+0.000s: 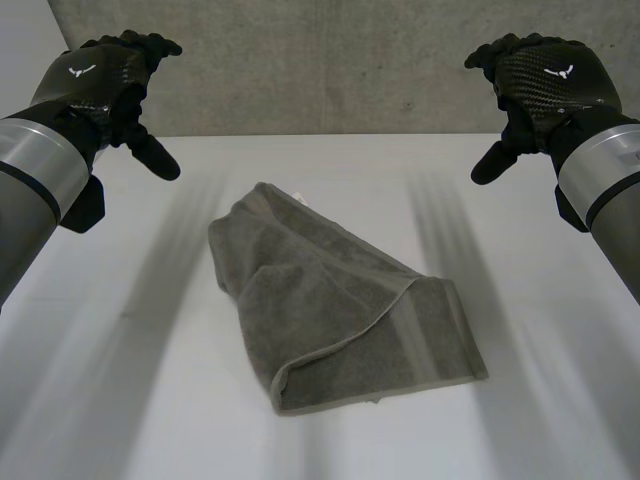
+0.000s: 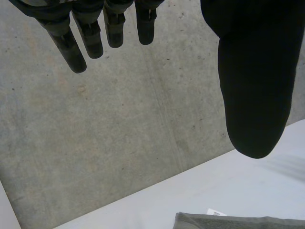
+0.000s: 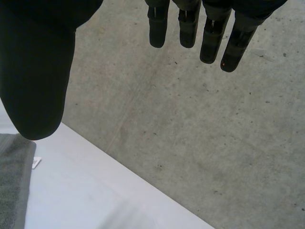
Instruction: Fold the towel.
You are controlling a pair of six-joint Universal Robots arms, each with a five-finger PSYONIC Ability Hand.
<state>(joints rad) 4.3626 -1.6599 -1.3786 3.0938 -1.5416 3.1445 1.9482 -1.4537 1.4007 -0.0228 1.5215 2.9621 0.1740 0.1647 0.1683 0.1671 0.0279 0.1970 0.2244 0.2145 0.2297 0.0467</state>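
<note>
Your left hand's fingers (image 2: 66, 45) hang straight and slightly spread, with the thumb (image 2: 255, 86) held apart from them and nothing between. The right hand's fingers (image 3: 238, 43) are straight and empty as well, and their thumb (image 3: 35, 81) stands off to one side. The fingertips are matte black, and each finger is segmented and rod-like. The thumbs look broad and rounded, dark enough that you can make out no detail on them.

In the head view, the left hand (image 1: 105, 85) and right hand (image 1: 540, 85) have glossy, woven-looking black backs. Both are raised beyond the towel (image 1: 340, 310), one to each side and well apart from it. Neither touches the towel. Behind the hands the grey arms run out of frame.

The towel lies near the middle of the white desk (image 1: 540, 420). It is grey terry with a soft nap, loosely doubled over into an uneven, slanted shape. A flat woven band runs along its near end, and one layer's hem curves across the top. You cannot see what lies under the upper layer. A small white tag (image 1: 300, 197) peeks out at the towel's far edge, too small to read. Each wrist view catches just a cut-off corner of the towel. A rough, mottled concrete wall (image 1: 320, 60) rises past the desk on the towel's far side.
</note>
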